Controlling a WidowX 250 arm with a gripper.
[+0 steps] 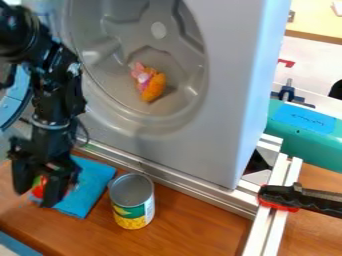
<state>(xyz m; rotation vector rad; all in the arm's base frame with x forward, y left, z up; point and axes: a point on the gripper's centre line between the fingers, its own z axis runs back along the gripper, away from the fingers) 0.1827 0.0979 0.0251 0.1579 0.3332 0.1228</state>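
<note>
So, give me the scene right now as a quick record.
gripper: lower left, over the blue cloth
gripper nearest to: red and green item; whether it is gripped, I can't tell
blue cloth: on the wooden table, partly behind the gripper
can: upright beside the cloth, green and yellow label
grey housing: behind the metal rail, round recess facing out
orange and pink toy: inside that recess
black and red clamp: right side

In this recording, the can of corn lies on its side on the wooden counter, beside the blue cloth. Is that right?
Not quite: the can of corn stands upright, as the camera view shows. It is on the wooden counter, beside the blue cloth.
</note>
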